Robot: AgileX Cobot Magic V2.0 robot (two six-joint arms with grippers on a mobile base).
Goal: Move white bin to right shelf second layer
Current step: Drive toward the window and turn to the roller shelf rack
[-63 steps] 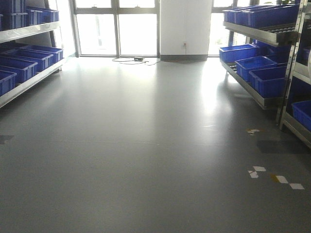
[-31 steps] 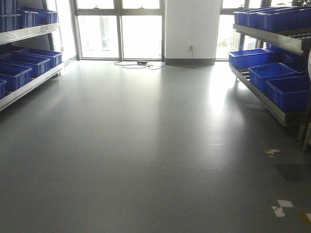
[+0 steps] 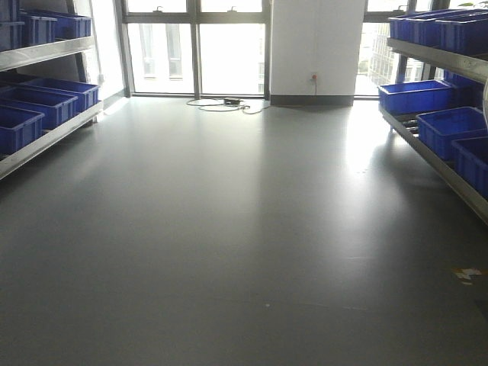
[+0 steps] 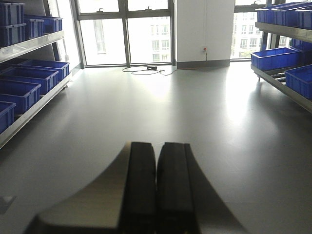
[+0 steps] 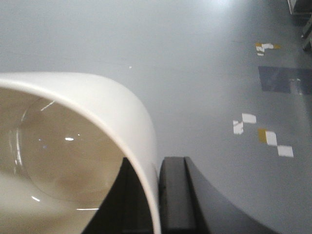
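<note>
The white bin fills the lower left of the right wrist view, glossy and cream, with its mouth toward the camera. My right gripper is shut on its wall, one finger inside and the other finger outside. It hangs above the grey floor. My left gripper is shut with nothing in it, pointing down the room. The right shelf runs along the right edge of the front view. Two steel levels of it show, both carrying blue crates. I cannot tell which level is the second layer.
A left shelf with blue crates lines the left side. Grey floor stretches to windows and a white pillar, with a cable and box at their foot. Tape marks lie on the floor to the right of the bin.
The front view has swung left. The right shelf and pillar slid toward the right edge, and the floor tape marks have almost left the picture.
</note>
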